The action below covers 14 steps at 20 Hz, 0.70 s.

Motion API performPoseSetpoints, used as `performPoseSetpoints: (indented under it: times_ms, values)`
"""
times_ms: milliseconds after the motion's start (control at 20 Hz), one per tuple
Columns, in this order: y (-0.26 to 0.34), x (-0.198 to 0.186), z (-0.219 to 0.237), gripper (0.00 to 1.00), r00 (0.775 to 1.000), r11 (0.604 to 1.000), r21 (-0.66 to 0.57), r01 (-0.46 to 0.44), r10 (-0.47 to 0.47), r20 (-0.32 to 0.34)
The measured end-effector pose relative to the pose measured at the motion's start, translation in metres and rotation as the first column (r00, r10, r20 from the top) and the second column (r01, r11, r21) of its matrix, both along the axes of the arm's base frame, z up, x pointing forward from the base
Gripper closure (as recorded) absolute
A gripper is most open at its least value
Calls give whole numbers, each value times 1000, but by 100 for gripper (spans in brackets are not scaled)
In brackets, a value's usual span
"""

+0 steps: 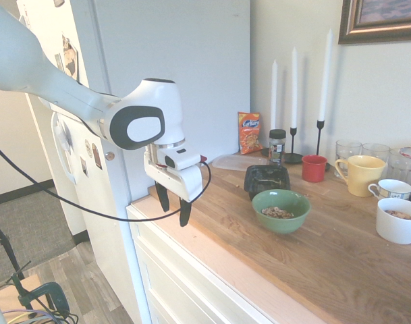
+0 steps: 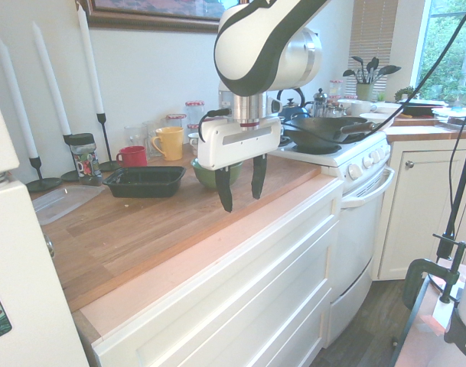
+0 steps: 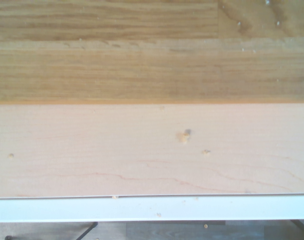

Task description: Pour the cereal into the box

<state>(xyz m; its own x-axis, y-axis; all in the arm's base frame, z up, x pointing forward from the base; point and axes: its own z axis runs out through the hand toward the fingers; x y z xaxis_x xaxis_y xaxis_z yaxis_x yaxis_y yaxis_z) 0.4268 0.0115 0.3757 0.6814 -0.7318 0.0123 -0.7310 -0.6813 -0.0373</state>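
Empty black two-finger gripper (image 1: 174, 202), jaws apart above the countertop's edge, must next reach the round green ceramic bowl (image 1: 281, 210) of tan cereal (image 1: 277, 212) beyond its fingertips, beside the shallow black plastic box (image 1: 266, 178).

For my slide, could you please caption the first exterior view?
Open gripper hovers over the counter's front edge, apart from the green bowl of cereal and the black box behind it.

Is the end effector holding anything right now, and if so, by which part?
Nothing is held. The end effector hangs open and empty above the counter's front edge, apart from the green bowl and the black box.
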Motion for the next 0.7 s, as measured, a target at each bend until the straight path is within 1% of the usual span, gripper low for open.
performPoseSetpoints:
  times_ms: [150,250,350,450,700]
  values:
    - [-3,3,5,0,1000,1000,-4,0,0,13]
    - [-13,20,30,0,998,1000,-13,0,1,59]
    - [-29,45,57,0,996,1000,-18,0,2,89]
    - [-47,74,73,0,995,1000,-26,2,0,101]
    - [-114,147,86,0,993,998,-34,57,-53,103]
